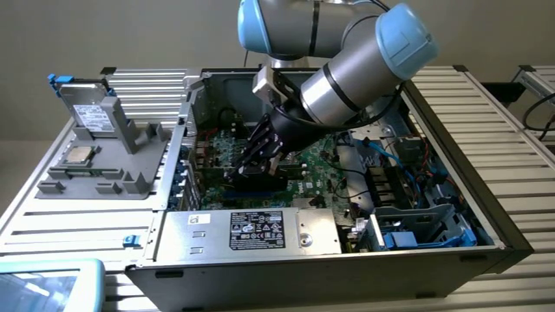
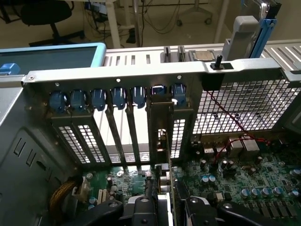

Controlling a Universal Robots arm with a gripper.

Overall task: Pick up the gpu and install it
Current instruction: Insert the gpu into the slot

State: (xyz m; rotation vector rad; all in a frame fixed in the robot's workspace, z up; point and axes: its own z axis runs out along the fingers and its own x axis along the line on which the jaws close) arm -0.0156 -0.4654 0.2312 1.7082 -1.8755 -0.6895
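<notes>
The arm (image 1: 347,84) slants down from the exterior view's right into the open case (image 1: 451,214), gripper (image 1: 258,168) aimed at the motherboard (image 1: 316,172). Its fingers (image 2: 141,211) pinch the gpu (image 2: 170,188), upright on edge, its bracket against the rear slots (image 2: 117,127).

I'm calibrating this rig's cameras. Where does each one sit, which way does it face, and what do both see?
Exterior view: raised, off the arm, looking down into the open case; shows the arm and gripper holding the gpu over the motherboard.
Wrist view: on the wrist, low in the case, facing its slotted rear wall; shows the fingers either side of the edge-on gpu.
Shared: gripper, gpu, motherboard, rear wall.
</notes>
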